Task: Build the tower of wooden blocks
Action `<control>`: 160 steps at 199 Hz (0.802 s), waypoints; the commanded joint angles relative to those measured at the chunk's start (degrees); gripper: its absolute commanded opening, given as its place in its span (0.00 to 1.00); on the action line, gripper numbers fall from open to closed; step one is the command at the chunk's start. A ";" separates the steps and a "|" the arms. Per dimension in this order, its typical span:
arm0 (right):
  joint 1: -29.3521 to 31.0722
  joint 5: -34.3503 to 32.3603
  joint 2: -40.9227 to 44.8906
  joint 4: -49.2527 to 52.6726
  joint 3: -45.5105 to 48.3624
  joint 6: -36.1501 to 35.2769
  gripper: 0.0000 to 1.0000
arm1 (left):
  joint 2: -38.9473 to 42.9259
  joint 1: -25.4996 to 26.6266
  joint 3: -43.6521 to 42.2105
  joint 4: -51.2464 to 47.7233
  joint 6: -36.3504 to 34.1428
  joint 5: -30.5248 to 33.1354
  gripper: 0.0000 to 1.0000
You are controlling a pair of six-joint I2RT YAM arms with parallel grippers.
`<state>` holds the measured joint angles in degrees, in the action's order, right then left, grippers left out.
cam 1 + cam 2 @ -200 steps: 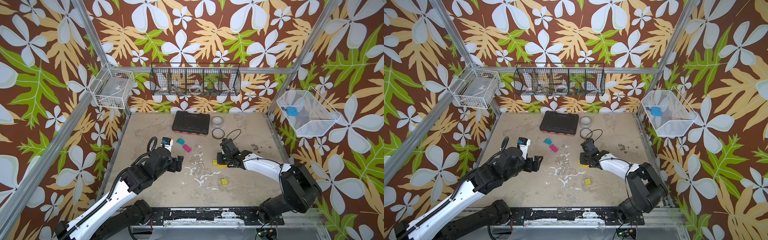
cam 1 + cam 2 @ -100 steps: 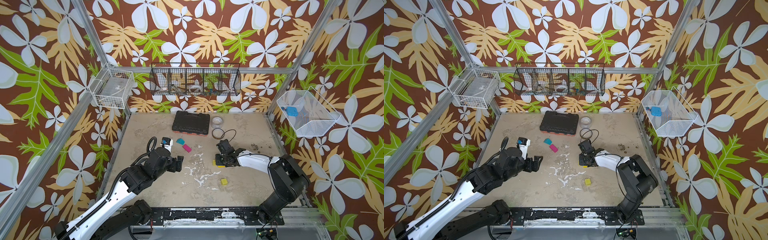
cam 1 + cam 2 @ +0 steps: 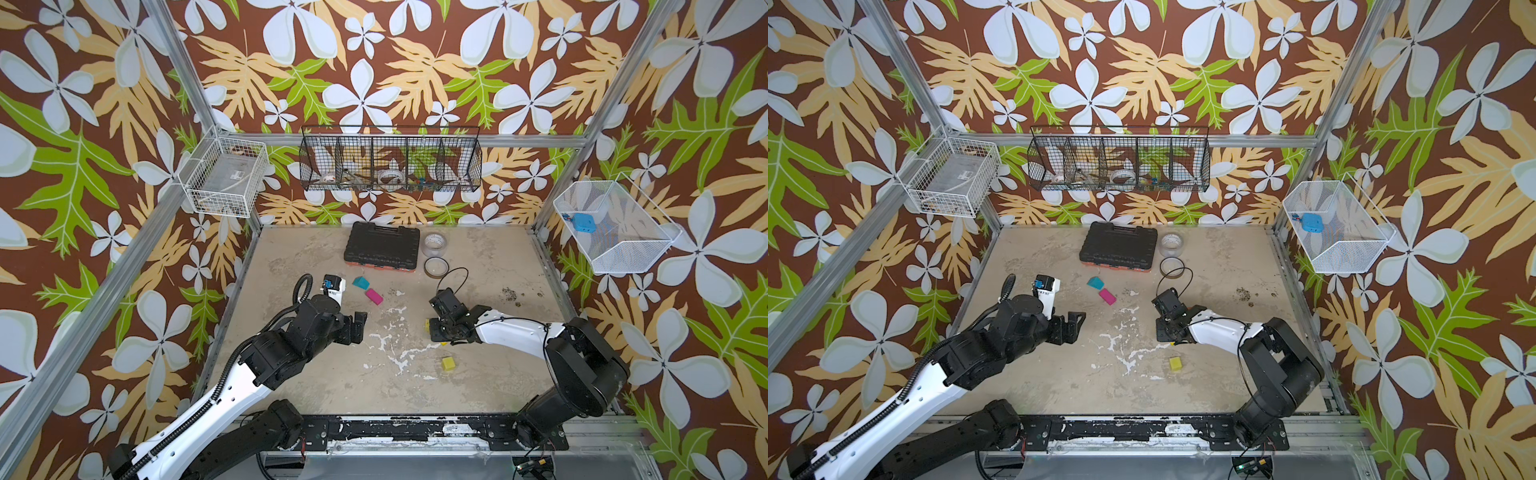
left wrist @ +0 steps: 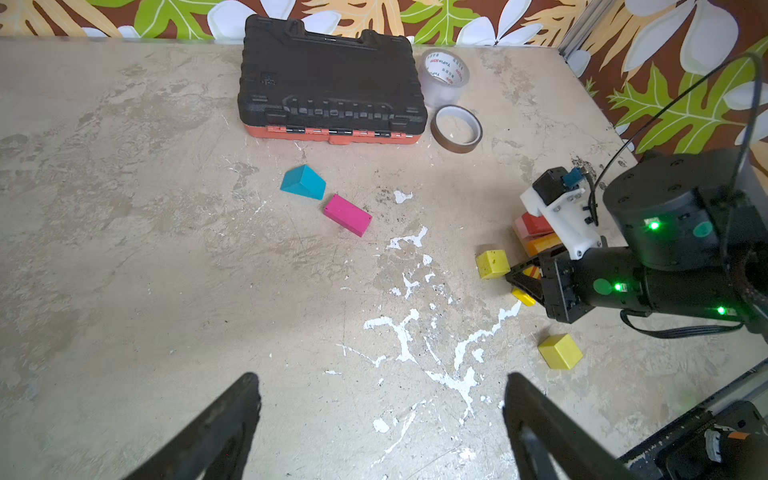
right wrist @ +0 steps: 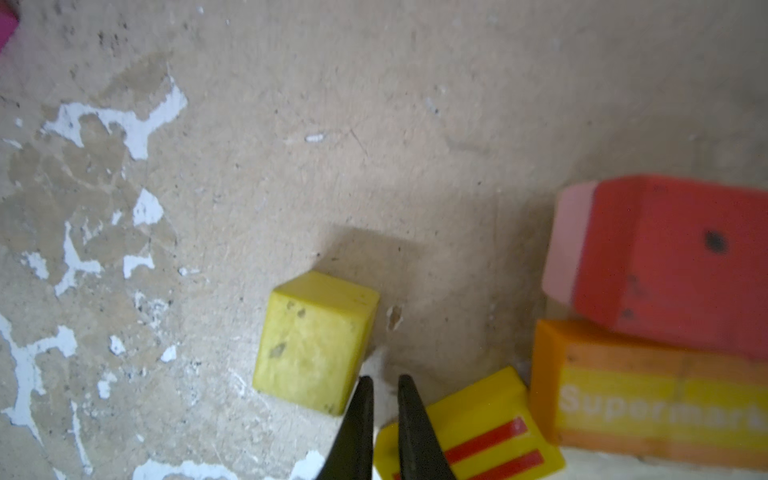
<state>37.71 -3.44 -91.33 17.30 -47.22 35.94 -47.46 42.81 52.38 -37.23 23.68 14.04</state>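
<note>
A teal wedge (image 3: 360,283) (image 4: 303,183) and a magenta block (image 3: 374,297) (image 4: 347,215) lie side by side left of the table's middle. One yellow cube (image 3: 448,363) (image 4: 560,351) sits alone nearer the front. My right gripper (image 3: 436,332) (image 5: 384,380) is shut on nothing, low at the table, its tips between another yellow cube (image 5: 316,340) and a striped yellow block (image 5: 478,432). Beside them lie an orange lettered block (image 5: 648,390) and a red block (image 5: 673,262). My left gripper (image 3: 359,324) (image 4: 380,386) hangs open and empty above bare table. No standing tower is in view.
A black tool case (image 3: 382,249) lies at the back of the table, with a clear tape roll (image 3: 435,243) and a brown tape ring (image 3: 435,267) right of it. Wire baskets hang on the back wall (image 3: 390,164) and both side walls. A black cable loops behind my right wrist.
My right arm's elbow has swung a little, and its shut gripper stayed by the yellow blocks. The left arm has not moved.
</note>
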 commanded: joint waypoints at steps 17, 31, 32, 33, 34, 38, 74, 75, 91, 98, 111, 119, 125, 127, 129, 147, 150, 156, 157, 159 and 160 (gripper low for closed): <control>1.45 -1.56 1.06 1.06 1.56 2.16 0.15 | 0.35 -0.10 0.00 0.93 -0.38 -0.13 0.93; 1.44 -1.89 1.61 1.65 1.52 2.11 0.15 | 0.36 -0.14 0.01 0.93 -0.39 -0.16 0.92; 1.42 -1.91 1.64 1.71 1.52 2.11 0.15 | 0.36 -0.16 0.01 0.93 -0.39 -0.16 0.92; 1.41 -1.91 1.71 1.74 1.56 2.11 0.15 | 0.35 -0.12 0.05 0.93 -0.39 -0.16 0.92; 1.40 -1.92 1.78 1.80 1.58 2.11 0.15 | 0.35 -0.11 0.03 0.93 -0.39 -0.16 0.92; 1.40 -2.04 2.12 1.92 1.53 2.11 0.15 | 0.35 -0.11 0.00 0.96 -0.39 -0.16 0.92; 1.44 -3.74 6.62 3.94 2.81 2.42 0.29 | 0.44 -0.11 0.00 0.93 -0.36 -0.16 0.93; 1.42 -3.79 6.79 3.96 2.91 2.44 0.30 | 0.44 -0.10 0.00 0.93 -0.38 -0.16 0.93; 1.43 -4.99 8.78 5.29 3.27 2.46 0.37 | 0.44 -0.10 0.00 0.93 -0.38 -0.15 0.92; 1.40 -5.50 9.41 5.75 3.43 2.44 0.41 | 0.44 -0.14 0.01 0.93 -0.39 -0.10 0.92; 1.48 -6.25 10.06 6.25 3.91 2.56 0.51 | 0.50 -0.14 0.00 0.93 -0.39 -0.16 0.92; 1.45 -6.40 10.11 5.96 4.34 2.77 0.56 | 0.53 -0.09 0.01 0.93 -0.38 -0.15 0.92; 1.39 -6.38 9.97 5.70 4.65 2.79 0.59 | 0.57 -0.09 0.03 0.91 -0.39 -0.16 0.92; 1.37 -6.37 9.84 5.63 4.72 2.81 0.60 | 0.58 -0.09 0.03 0.93 -0.39 -0.16 0.93; 1.39 -6.35 9.72 5.57 4.76 2.88 0.60 | 0.59 -0.09 0.01 0.89 -0.39 -0.09 0.92; 1.38 -6.36 8.51 4.77 4.89 3.15 0.64 | 0.62 -0.11 0.04 0.91 -0.39 -0.01 0.92; 1.33 -6.34 8.18 4.62 4.94 3.16 0.64 | 0.62 -0.12 0.01 0.88 -0.39 -0.07 0.92; 1.34 -6.31 7.61 4.38 4.94 3.17 0.66 | 0.70 -0.09 0.08 0.86 -0.41 -0.11 0.92; 1.28 -6.31 7.50 4.35 4.95 3.17 0.65 | 0.70 -0.09 0.04 0.85 -0.40 -0.05 0.92; 1.26 -6.25 7.29 4.26 4.88 3.17 0.65 | 0.70 -0.09 0.08 0.89 -0.42 -0.08 0.92; 1.24 -6.19 7.21 4.20 4.87 3.17 0.65 | 0.70 -0.09 0.04 0.87 -0.40 -0.08 0.92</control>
<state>39.03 -8.56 -82.76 22.04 -42.41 38.72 -46.94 42.81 52.38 -37.23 23.70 14.06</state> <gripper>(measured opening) 0.647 0.925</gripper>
